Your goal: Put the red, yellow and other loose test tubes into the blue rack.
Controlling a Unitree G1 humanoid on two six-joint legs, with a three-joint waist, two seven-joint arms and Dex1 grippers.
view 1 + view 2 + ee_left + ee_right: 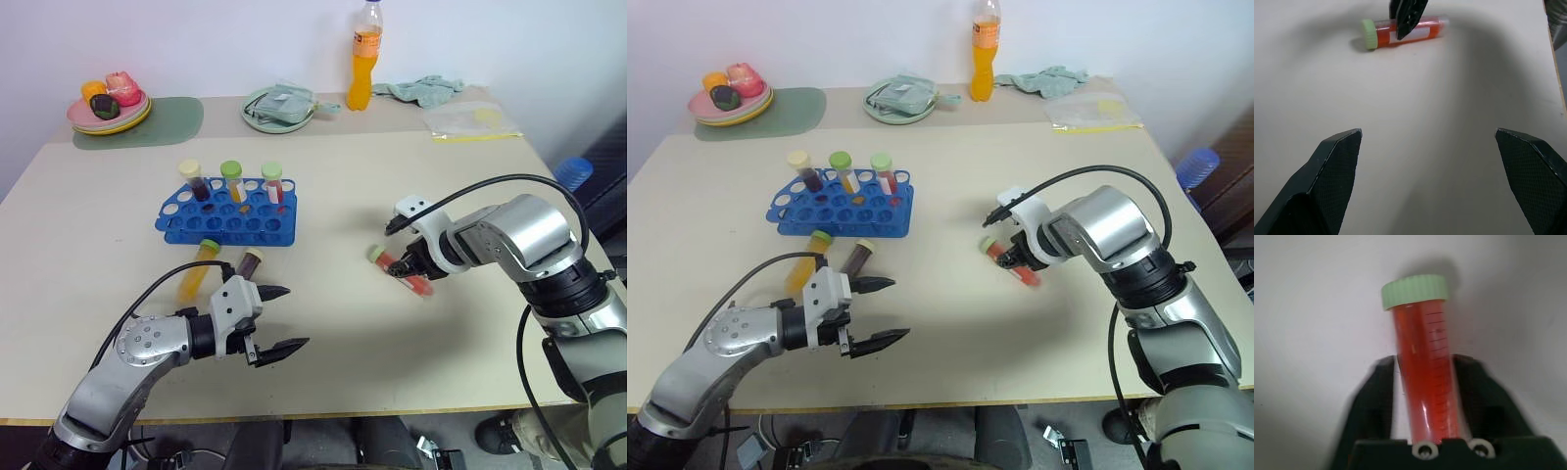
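Right tool: pinching the red tube at mid-body, one finger on each side; the tube lies flat on the bench, green cap pointing toward the rack.

Left tool: fingers spread wide, holding nothing, hovering low over bare bench in front of the rack.

Rack: blue, left of centre; three capped tubes already stand in its back row, front holes free.

Yellow tube and purple tube: lying side by side against the rack's near edge, just beyond the left tool.

Step in hand, judged: lift of the red tube. Done well, the grip stays centred so the tube does not swivel; once clear of the bench it needs turning upright, cap uppermost, then lowering straight into a free front hole.

In the way: the left tool and the two lying tubes sit along the near approach to the rack; coming in from the right side or from above looks safer.

Elsewhere: orange bottle, fruit plate, dish with cloth, plastic bag, all at the far edge, well apart.
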